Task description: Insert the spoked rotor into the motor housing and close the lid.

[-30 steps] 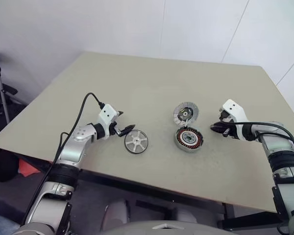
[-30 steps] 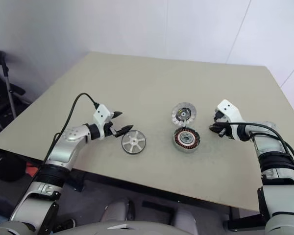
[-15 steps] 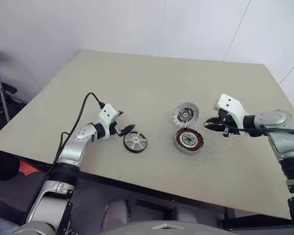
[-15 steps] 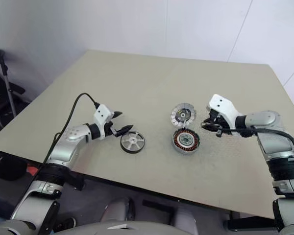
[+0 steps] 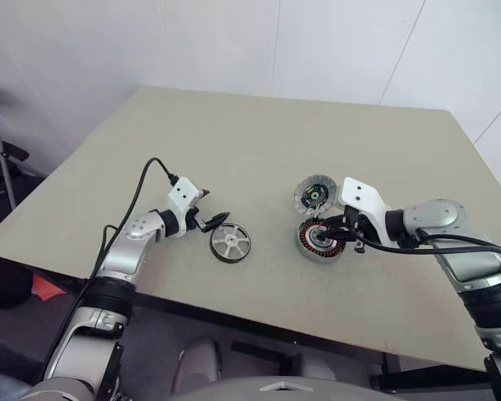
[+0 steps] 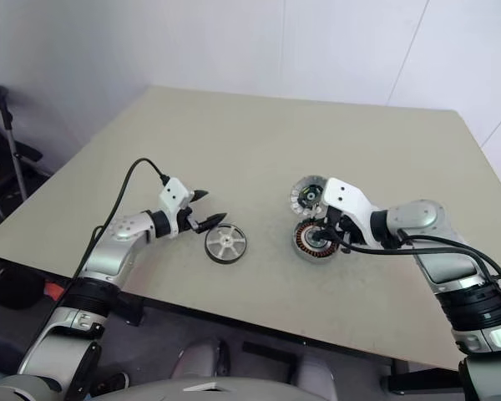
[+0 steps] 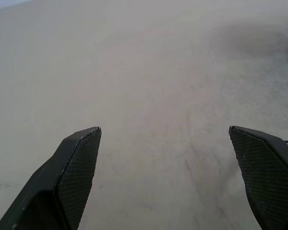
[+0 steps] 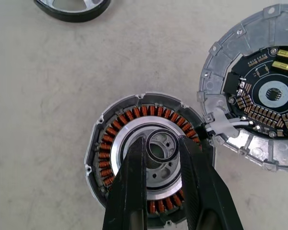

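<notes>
Below my right gripper, from the head view, sits the motor housing on the table, with the lid lying open just beyond it, joined at the housing's edge. Off to the side, the spoked rotor lies flat, just past the tips of my left gripper, whose fingers stand spread wide and empty. Along my left wrist, both fingers show far apart over bare table, nothing between them. Along my right wrist, my two fingers are drawn near each other over the housing's hollow centre, flanking its small hub ring; whether they pinch it I cannot tell. I judge the rotor not yet picked up, so insertion has not begun. Next, I think, my left gripper must close on the rotor's rim and carry it level over the copper windings while the right steadies the housing or clears away.
</notes>
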